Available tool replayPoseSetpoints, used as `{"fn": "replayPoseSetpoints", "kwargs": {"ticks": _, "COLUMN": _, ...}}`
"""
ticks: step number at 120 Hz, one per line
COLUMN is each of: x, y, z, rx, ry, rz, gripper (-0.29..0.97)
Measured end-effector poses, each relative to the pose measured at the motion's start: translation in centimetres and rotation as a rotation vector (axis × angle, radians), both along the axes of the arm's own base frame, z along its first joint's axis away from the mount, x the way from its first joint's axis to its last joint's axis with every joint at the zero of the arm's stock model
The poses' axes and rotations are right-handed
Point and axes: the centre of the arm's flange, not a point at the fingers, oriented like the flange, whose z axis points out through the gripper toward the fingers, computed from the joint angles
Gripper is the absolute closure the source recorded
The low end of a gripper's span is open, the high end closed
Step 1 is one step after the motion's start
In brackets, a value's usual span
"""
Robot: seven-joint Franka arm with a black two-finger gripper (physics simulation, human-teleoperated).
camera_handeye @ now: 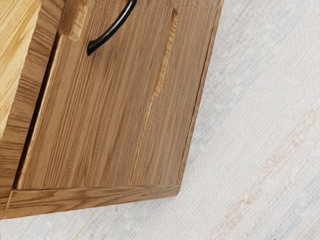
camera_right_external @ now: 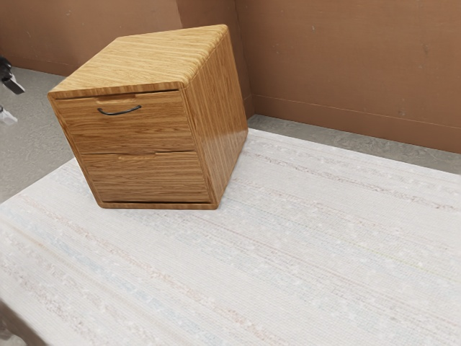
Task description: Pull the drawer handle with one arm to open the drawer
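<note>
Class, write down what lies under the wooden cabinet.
The cabinet stands on the pale table, which shows in front of and beside its base. The patch directly beneath is covered, so nothing there can be seen.

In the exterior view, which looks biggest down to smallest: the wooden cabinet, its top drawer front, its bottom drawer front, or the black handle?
1. wooden cabinet
2. top drawer front and bottom drawer front: much alike, so unranked
3. black handle

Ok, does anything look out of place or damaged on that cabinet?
Nothing spilled or damaged. The cabinet stands upright. One oddity: only the top drawer carries a handle; the lower drawer has none.
</note>
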Motion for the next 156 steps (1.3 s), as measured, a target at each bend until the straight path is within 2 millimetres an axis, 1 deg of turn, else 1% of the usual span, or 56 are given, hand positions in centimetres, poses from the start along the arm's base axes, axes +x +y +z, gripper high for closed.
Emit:
{"fn": "replayPoseSetpoints", "kwargs": {"ticks": 3, "x": 1.4, "y": -1.4, "z": -0.2, "rx": -0.002, "ry": -0.003, "rz": -0.037, "gripper": 0.15}}
{"fn": "replayPoseSetpoints", "kwargs": {"ticks": 7, "x": 3.6, "y": -4.1, "z": -0.4, "rx": -0.004, "ry": -0.005, "rz": -0.101, "gripper": 0.16}}
{"fn": "replayPoseSetpoints", "kwargs": {"ticks": 15, "x": 7.8, "y": -11.0, "z": -0.7, "rx": -0.006, "ry": -0.011, "rz": -0.247, "gripper": 0.17}}
{"fn": "replayPoseSetpoints", "kwargs": {"ticks": 21, "x": 10.0, "y": -15.6, "z": -0.9, "rx": -0.007, "ry": -0.015, "rz": -0.339, "gripper": 0.19}}
{"fn": "replayPoseSetpoints", "kwargs": {"ticks": 25, "x": 10.8, "y": -17.6, "z": -0.9, "rx": -0.007, "ry": -0.017, "rz": -0.378, "gripper": 0.20}}
{"fn": "replayPoseSetpoints", "kwargs": {"ticks": 29, "x": 11.2, "y": -18.5, "z": -1.1, "rx": -0.007, "ry": -0.017, "rz": -0.396, "gripper": 0.21}}
{"fn": "replayPoseSetpoints", "kwargs": {"ticks": 32, "x": 11.3, "y": -18.4, "z": -1.2, "rx": -0.007, "ry": -0.017, "rz": -0.398, "gripper": 0.22}}
{"fn": "replayPoseSetpoints", "kwargs": {"ticks": 35, "x": 11.3, "y": -18.0, "z": -1.3, "rx": -0.006, "ry": -0.017, "rz": -0.391, "gripper": 0.22}}
{"fn": "replayPoseSetpoints", "kwargs": {"ticks": 47, "x": 10.4, "y": -14.4, "z": -1.6, "rx": -0.002, "ry": -0.018, "rz": -0.333, "gripper": 0.25}}
{"fn": "replayPoseSetpoints", "kwargs": {"ticks": 54, "x": 10.0, "y": -13.2, "z": -1.7, "rx": 0.001, "ry": -0.019, "rz": -0.314, "gripper": 0.26}}
{"fn": "replayPoseSetpoints", "kwargs": {"ticks": 61, "x": 10.1, "y": -13.1, "z": -1.8, "rx": 0.002, "ry": -0.021, "rz": -0.315, "gripper": 0.28}}
{"fn": "replayPoseSetpoints", "kwargs": {"ticks": 72, "x": 10.9, "y": -13.6, "z": -2.5, "rx": 0.003, "ry": -0.013, "rz": -0.329, "gripper": 0.30}}
{"fn": "replayPoseSetpoints", "kwargs": {"ticks": 81, "x": 11.3, "y": -13.6, "z": -2.9, "rx": 0.005, "ry": -0.010, "rz": -0.330, "gripper": 0.31}}
{"fn": "replayPoseSetpoints", "kwargs": {"ticks": 102, "x": 10.6, "y": -12.4, "z": -2.5, "rx": 0.017, "ry": -0.017, "rz": -0.308, "gripper": 0.33}}
{"fn": "replayPoseSetpoints", "kwargs": {"ticks": 133, "x": 9.7, "y": -9.7, "z": -3.3, "rx": 0.013, "ry": -0.004, "rz": -0.254, "gripper": 0.33}}
{"fn": "replayPoseSetpoints", "kwargs": {"ticks": 156, "x": 9.7, "y": -9.5, "z": -3.5, "rx": 0.023, "ry": 0.023, "rz": -0.202, "gripper": 0.33}}
